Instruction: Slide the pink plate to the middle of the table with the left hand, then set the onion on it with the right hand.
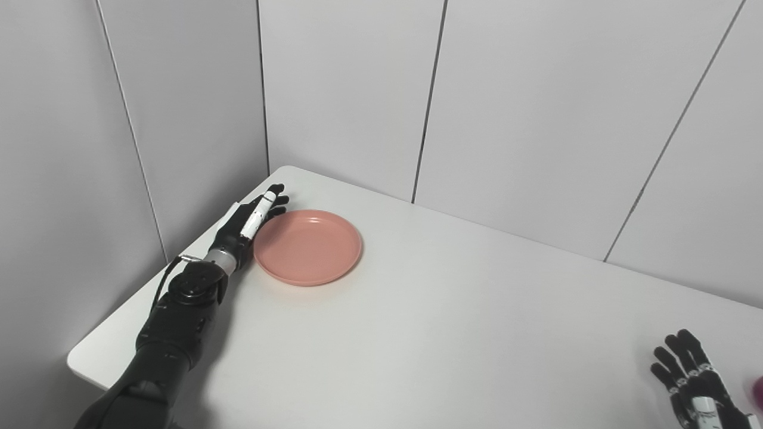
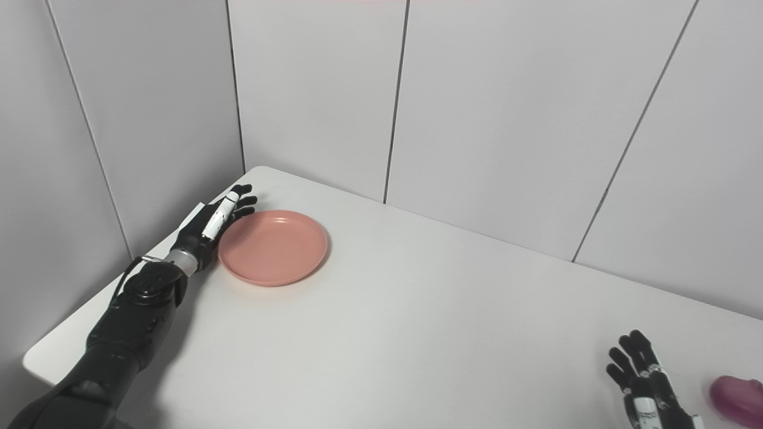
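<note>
Twin head views over table [image 1: 453, 333]

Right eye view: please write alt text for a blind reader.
The black left hand lies open beside a round pink plate near the white table's far left corner. The right hand waits open beside a purple onion.

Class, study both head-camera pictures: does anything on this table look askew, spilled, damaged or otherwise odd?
Nothing stands out. The round pink plastic plate lies flat and empty near the far left corner of the white table, the left robot hand at its rim. The purple onion sits beside the open right robot hand.
</note>
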Action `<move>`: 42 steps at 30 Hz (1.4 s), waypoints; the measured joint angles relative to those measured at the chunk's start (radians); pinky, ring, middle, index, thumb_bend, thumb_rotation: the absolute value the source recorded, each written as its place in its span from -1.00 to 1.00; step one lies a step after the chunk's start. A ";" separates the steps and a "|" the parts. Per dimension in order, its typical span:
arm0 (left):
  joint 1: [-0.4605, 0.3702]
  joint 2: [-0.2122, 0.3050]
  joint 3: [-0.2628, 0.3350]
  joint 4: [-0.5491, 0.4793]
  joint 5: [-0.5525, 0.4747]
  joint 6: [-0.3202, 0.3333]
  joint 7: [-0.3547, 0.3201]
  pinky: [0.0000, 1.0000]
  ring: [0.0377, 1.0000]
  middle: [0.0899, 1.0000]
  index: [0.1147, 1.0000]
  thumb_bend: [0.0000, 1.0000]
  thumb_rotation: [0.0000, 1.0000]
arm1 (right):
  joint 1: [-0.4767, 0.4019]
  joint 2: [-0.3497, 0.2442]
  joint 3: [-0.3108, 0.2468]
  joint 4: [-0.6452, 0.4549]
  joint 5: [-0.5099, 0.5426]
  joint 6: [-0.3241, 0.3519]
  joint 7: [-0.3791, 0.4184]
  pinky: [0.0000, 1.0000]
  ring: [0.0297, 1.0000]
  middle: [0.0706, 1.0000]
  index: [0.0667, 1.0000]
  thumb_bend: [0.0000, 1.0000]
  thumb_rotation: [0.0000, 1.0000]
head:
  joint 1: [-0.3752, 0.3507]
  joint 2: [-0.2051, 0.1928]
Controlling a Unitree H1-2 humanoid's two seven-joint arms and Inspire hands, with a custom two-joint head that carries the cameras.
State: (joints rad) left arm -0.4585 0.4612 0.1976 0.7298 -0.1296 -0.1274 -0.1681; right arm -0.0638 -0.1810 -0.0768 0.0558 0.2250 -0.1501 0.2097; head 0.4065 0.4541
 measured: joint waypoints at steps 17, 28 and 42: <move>0.037 -0.056 -0.007 -0.123 -0.018 0.080 0.013 0.80 0.81 0.80 0.80 -0.04 1.00 | 0.004 0.005 0.001 -0.006 -0.023 0.012 -0.022 0.77 0.82 0.85 0.87 0.35 0.54 | -0.017 0.003; 0.027 -0.078 -0.044 -0.100 -0.015 0.049 0.015 0.76 0.77 0.75 0.74 0.12 1.00 | 0.003 0.019 0.002 -0.010 -0.041 0.020 -0.039 0.86 0.88 0.89 0.90 0.36 0.55 | -0.031 0.009; 0.020 -0.164 -0.103 -0.125 -0.016 0.033 0.016 0.77 0.78 0.75 0.74 0.09 1.00 | -0.002 0.034 0.003 -0.011 -0.057 0.038 -0.056 0.97 0.93 0.92 0.94 0.30 0.63 | -0.058 0.020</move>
State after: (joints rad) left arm -0.4387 0.2977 0.0944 0.6046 -0.1453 -0.0941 -0.1518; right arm -0.0661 -0.1466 -0.0743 0.0445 0.1678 -0.1125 0.1534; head 0.3482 0.4740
